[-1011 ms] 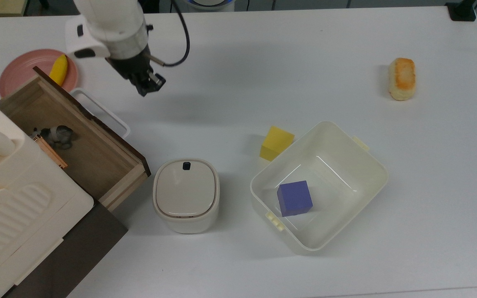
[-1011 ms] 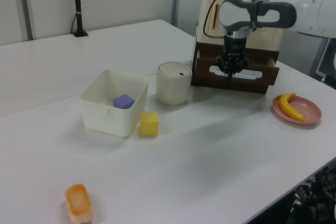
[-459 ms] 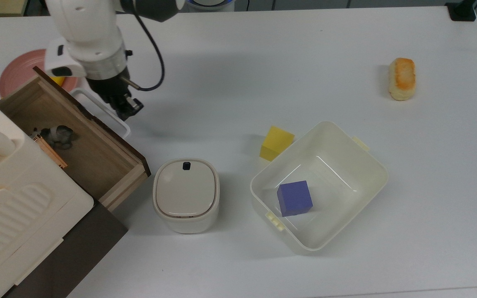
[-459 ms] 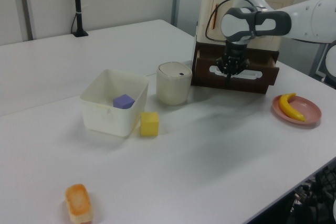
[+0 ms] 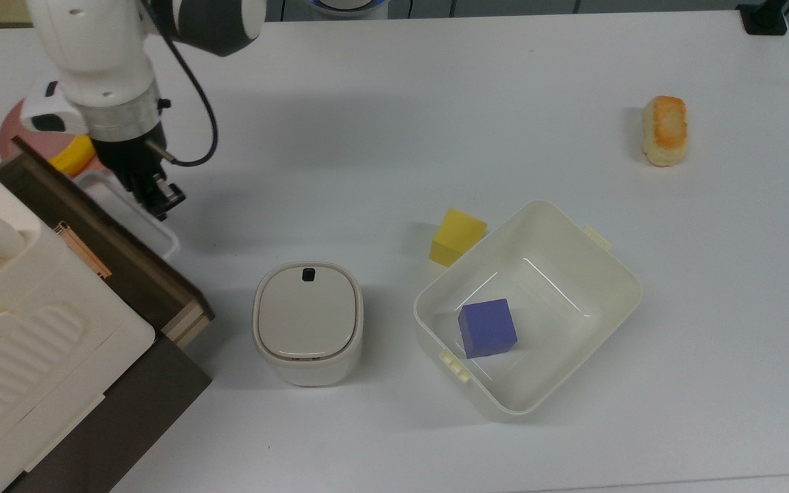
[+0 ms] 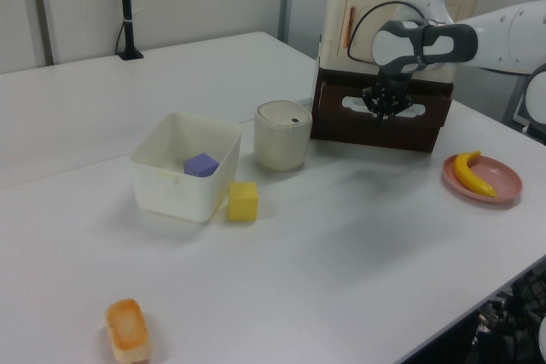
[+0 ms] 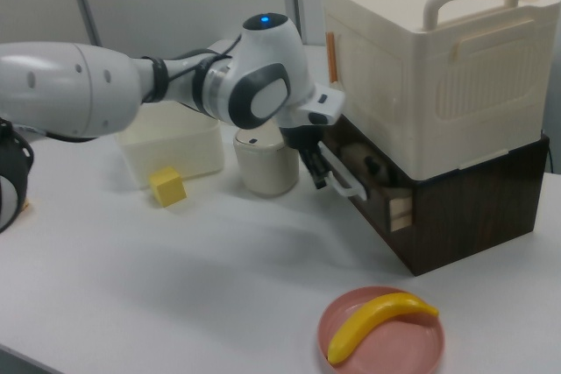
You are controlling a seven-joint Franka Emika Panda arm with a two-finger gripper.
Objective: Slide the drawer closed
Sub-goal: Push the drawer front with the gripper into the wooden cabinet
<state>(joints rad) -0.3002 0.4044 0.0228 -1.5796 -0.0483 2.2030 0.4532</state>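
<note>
Top view: the gripper (image 5: 160, 198) sits at about ten o'clock, its tip against the white handle (image 5: 135, 211) of the drawer (image 5: 103, 236). Its fingers are together. The drawer stands out only a little from the dark cabinet (image 5: 127, 418), its brown front panel running from ten o'clock down toward eight o'clock, and a thin strip of light wood shows at its lower end. A ribbed cream appliance (image 5: 18, 329) rests on the cabinet at eight o'clock. A pink plate (image 5: 7, 133) with a banana (image 5: 72, 154) lies just behind the drawer, partly under the arm. A lidded canister (image 5: 307, 322) stands near the drawer's lower corner, apart from it. At five o'clock a cream bin (image 5: 572, 260) holds a blue cube (image 5: 487, 327); a yellow cube (image 5: 457, 237) touches its outer wall. A bread roll (image 5: 666, 130) lies well apart at two o'clock.

Left view: the gripper (image 6: 386, 114) hangs at the drawer (image 6: 380, 117) front at one o'clock.

Right view: the gripper (image 7: 317, 177) meets the handle (image 7: 344, 174), and the drawer (image 7: 386, 190) is still a little way out.
</note>
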